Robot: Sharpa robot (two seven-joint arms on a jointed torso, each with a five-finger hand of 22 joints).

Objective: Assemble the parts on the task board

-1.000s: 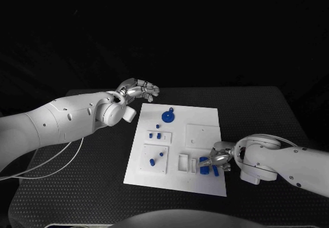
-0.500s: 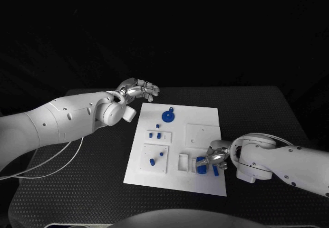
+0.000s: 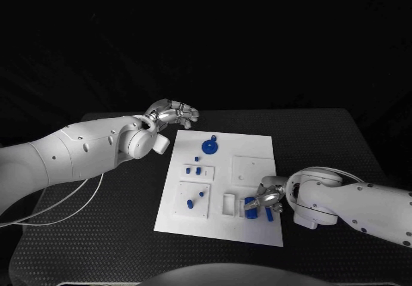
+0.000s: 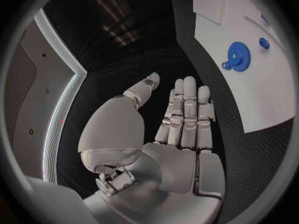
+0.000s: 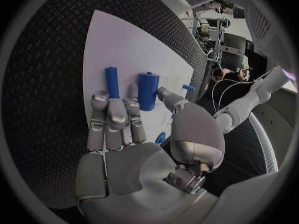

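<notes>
On the left of the head view, the left hand [image 3: 172, 112] hovers over the black desk [image 3: 103, 226] just beyond the far left corner of the task board [image 3: 258, 149], holding nothing; the left wrist view shows its fingers [image 4: 187, 109] straight and close together with the thumb set apart. The task board is one white plate lying in the middle of the desk, its long axis running away from the robot and leaning slightly to the right. Along its left half the blue parts stand or lie in a column: one gear [image 3: 210, 146] at the far end, a small peg [image 3: 197, 158] just nearer, a pair of short pegs [image 3: 194, 171] on a raised block, then two more small pieces [image 3: 194, 198] on the near block. Right of these, near the front edge, lie two blue cylinders, a thicker one [image 3: 250, 207] and a thinner one [image 3: 270, 213], side by side, their long axes roughly along the board's length. The right hand [image 3: 268, 198] reaches over them from the right; in the right wrist view its fingers [image 5: 112, 115] lie together with tips at the cylinders' ends, thumb apart beside the thicker one, and whether they grip it I cannot tell.
</notes>
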